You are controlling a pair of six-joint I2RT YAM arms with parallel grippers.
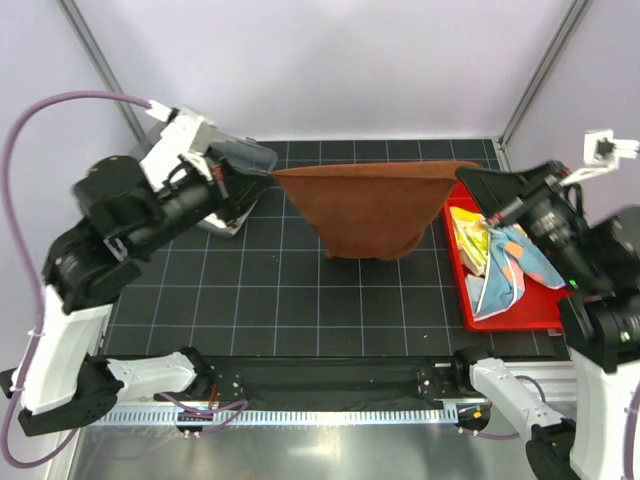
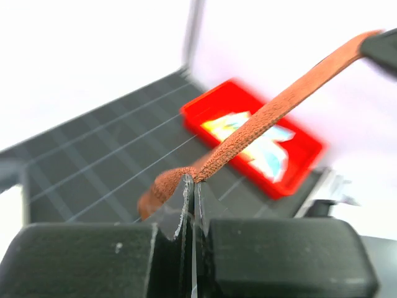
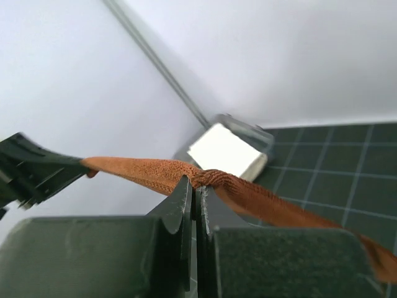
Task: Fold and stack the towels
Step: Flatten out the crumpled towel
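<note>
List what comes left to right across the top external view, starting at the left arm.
Left arm's fingers → rust-brown towel → red tray.

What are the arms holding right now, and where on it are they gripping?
The rust-brown towel, stretched in the air between them: the left gripper pinches one end of its upper edge, the right gripper the other end.

Both arms are chunky black joints under white shells: left arm [image 1: 120, 250] up-left of the silver rail [image 1: 330, 414], right arm [image 1: 600, 300] up-right of it (tiny green light [image 1: 572, 283] on that one). Fat lilac cable [image 1: 75, 97] loops off the left arm, far left of the rail. Left gripper [image 2: 189, 186] fingers [image 2: 173, 214] — matte black wedges, edges scuffed pale.
</note>
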